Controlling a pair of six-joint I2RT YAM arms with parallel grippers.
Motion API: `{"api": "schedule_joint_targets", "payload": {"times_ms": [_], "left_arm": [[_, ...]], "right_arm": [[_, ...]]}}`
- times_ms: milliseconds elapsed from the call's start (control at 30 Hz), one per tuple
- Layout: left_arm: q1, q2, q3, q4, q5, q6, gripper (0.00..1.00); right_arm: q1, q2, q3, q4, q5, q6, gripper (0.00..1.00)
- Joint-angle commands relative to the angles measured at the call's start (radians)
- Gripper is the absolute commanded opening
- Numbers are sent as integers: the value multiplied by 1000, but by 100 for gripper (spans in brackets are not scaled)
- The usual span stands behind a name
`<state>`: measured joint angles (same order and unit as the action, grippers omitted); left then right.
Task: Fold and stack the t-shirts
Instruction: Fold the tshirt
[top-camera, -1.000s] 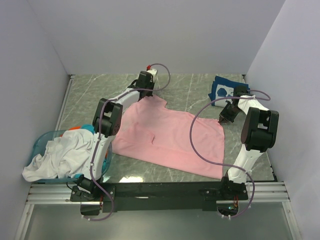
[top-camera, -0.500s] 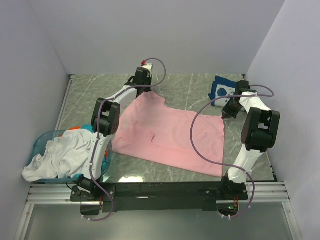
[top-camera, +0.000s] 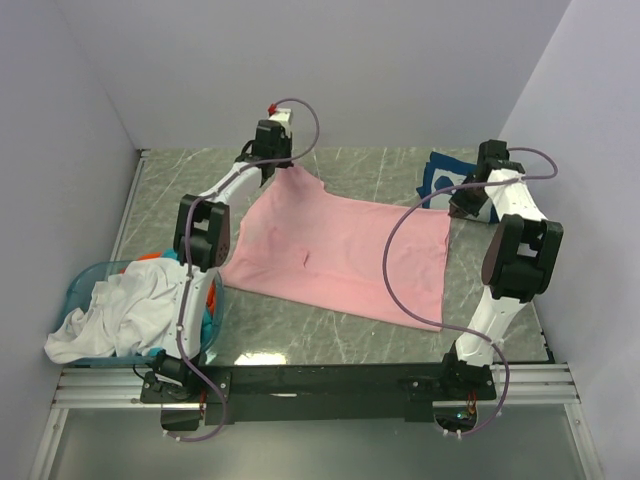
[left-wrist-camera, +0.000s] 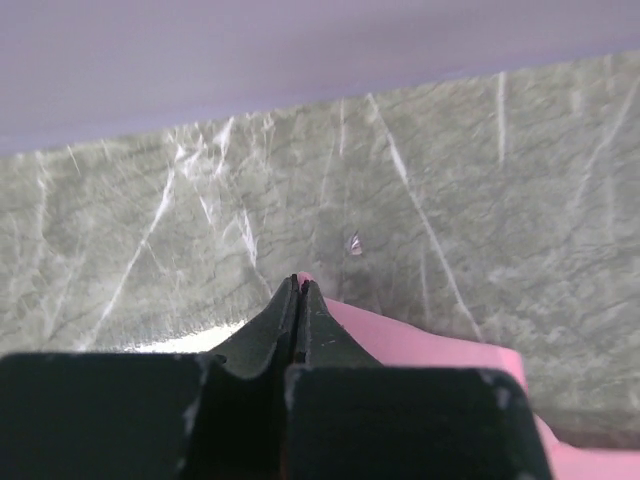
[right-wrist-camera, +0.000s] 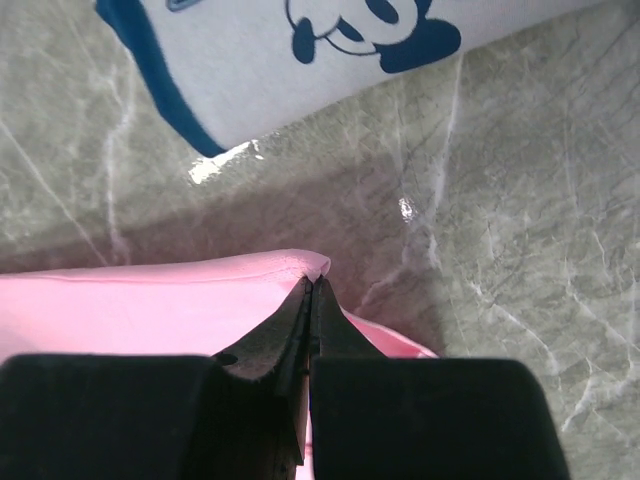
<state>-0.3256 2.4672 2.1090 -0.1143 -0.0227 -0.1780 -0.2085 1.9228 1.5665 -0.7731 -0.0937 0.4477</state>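
Observation:
A light pink t-shirt lies spread across the table's middle. My left gripper is shut on its far left corner; pink cloth shows between the fingertips in the left wrist view. My right gripper is shut on its far right corner, with the pink hem pinched at the tips. A folded navy t-shirt with white cartoon print lies at the back right, just beyond the right gripper; it also shows in the right wrist view. White, teal and orange shirts are piled at the left.
A translucent blue round basket holds the pile at the near left edge. Grey walls close in the back and both sides. The arms' bases and a black rail run along the near edge.
Both grippers have moved toward the back wall with the pink shirt's far corners, dragging the shirt away from the near edge and pulling it flatter.

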Motion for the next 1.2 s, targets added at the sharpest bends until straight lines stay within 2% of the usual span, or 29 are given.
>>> {"api": "schedule_joint_targets", "payload": {"times_ms": [0,233,400,633,767,933,1000,1167], "left_arm": [[-6,-157,-1,85,38,20,0],[-13,-430,-314,151,75,67,0],[-30,-608,-539,145,38,101,0],[-53,-769,-800,117,43,127,0],[-72,-818,-871,70,24,104,0],[-99,-855,-935,-5,-159,61,0],[-112,-850,-935,-57,-200,51,0],[-144,-883,-981,-68,-238,29,0]], "right_arm": [[-8,-22,66,-31,9,-17,0],[-8,-116,-2,-45,8,-47,0],[-6,-223,-135,-31,-12,-69,0],[1,-321,-282,-32,-40,-86,0],[6,-357,-332,-40,-38,-86,0],[9,-399,-411,-38,-37,-80,0],[11,-407,-443,-38,-28,-80,0],[11,-413,-479,-54,-8,-83,0]]}}
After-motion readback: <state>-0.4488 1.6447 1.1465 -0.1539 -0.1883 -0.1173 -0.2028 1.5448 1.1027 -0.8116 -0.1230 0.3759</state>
